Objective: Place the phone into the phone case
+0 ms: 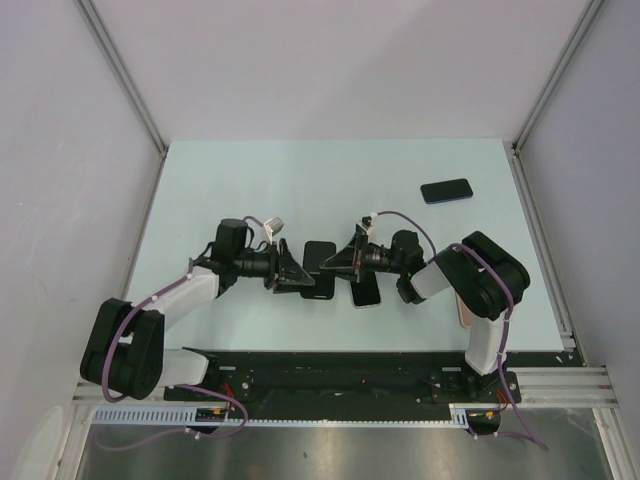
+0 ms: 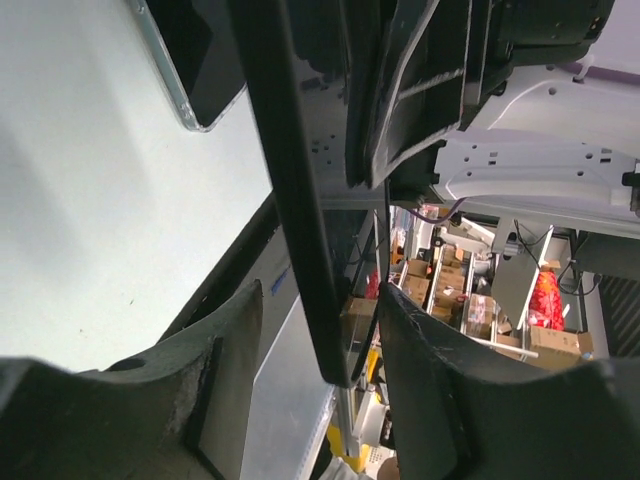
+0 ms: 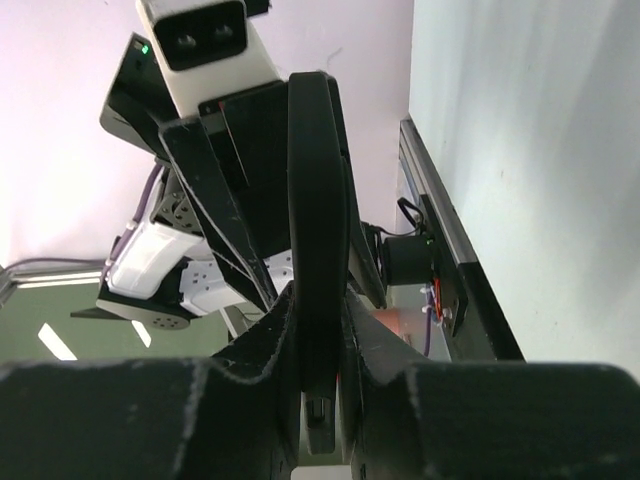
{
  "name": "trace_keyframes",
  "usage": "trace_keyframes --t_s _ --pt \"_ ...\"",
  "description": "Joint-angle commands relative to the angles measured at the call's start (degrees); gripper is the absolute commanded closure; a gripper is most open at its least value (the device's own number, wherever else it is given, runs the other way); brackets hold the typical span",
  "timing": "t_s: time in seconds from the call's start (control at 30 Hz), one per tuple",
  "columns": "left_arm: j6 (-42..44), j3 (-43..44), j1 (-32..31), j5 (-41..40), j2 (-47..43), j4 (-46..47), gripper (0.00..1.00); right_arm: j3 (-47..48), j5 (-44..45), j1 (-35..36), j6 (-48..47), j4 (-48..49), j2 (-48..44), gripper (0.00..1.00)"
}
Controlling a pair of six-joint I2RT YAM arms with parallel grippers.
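Right tool (image 3: 318, 320) clamped on black slab (image 3: 318, 180), held edge-on at frame centre. Left tool (image 2: 318, 320) fingers apart either side of the same slab, not gripping. Looks like mid-handover, right to left. Next: left closes and takes the slab as right lets go. Can't tell if the slab is phone or case. Clear-rimmed piece (image 2: 190, 60), upper left on surface (image 2: 80, 200), is cropped.

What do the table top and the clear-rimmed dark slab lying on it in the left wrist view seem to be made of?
The table top looks like a pale matte sheet, perhaps laminate or painted board, since it shows no glare. The clear-rimmed dark slab has a glossy black face, possibly glass, and its see-through edge is probably clear plastic.
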Motion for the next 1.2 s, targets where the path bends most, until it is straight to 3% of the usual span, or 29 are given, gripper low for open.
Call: trace_keyframes --t_s 0.0,0.07,0.17,0.2,0.27,0.37,0.43,0.7,0.9,1.0,1.03,1.07,1.1,1.17 --pt "-1.8 1.5 -0.2 1.9 -0.7 4.6 0.48 1.2 -2.4 1.9 -0.8 18.0 -2.5 0.90" --pt "-3.5 1.2 -0.2 2.2 -0.7 6.6 0.53 1.3 -2.3 2.5 -1.2 17.9 -2.7 0.88" --pt "-4.5 0.8 -0.2 2.2 -0.6 7.8 0.87 1.1 -2.2 2.8 -1.1 17.9 -2.6 0.73" --pt "-4.5 0.9 -0.2 2.3 -0.5 7.9 0.92 1.1 -2.2 2.5 -1.1 17.9 -2.6 0.62" --pt "-4.4 1.2 -0.1 2.2 0.0 7.7 0.99 0.6 -2.3 2.1 -1.1 17.8 -3.0 0.52" --pt "-4.4 2.1 0.0 2.5 0.3 7.1 1.00 -0.3 -2.5 0.9 -2.1 17.6 -4.0 0.39" --pt "-3.6 2.6 0.0 2.2 0.0 5.5 1.00 -1.6 -2.2 -0.2 -3.1 17.1 -4.6 0.03" --pt "2.9 8.1 1.3 -1.7 -2.7 -6.7 1.00 -4.2 -3.2 -2.9 -10.2 10.1 -7.1 0.00" --pt "8.1 12.0 2.2 -7.4 -1.8 -14.8 1.00 -4.9 -1.2 -6.0 -21.7 -7.1 -13.9 0.00" --pt "11.1 13.7 2.2 -14.9 0.6 -21.9 1.00 -2.9 3.5 -7.2 -33.4 -25.2 -22.0 0.00" --pt "11.0 13.5 2.2 -15.1 2.3 -21.6 1.00 -0.9 7.2 -7.1 -44.8 -42.9 -27.9 0.00" --pt "10.3 12.1 2.2 -14.0 2.9 -20.1 1.00 2.8 11.8 -6.6 -50.0 -52.0 -30.3 0.00" --pt "8.4 11.4 1.9 -13.5 4.3 -16.5 1.00 4.6 22.5 -4.9 -54.3 -65.2 -32.9 0.00" --pt "7.8 11.6 1.5 -15.0 6.5 -15.2 1.00 6.2 30.7 -4.4 -61.3 -71.9 -38.5 0.00"
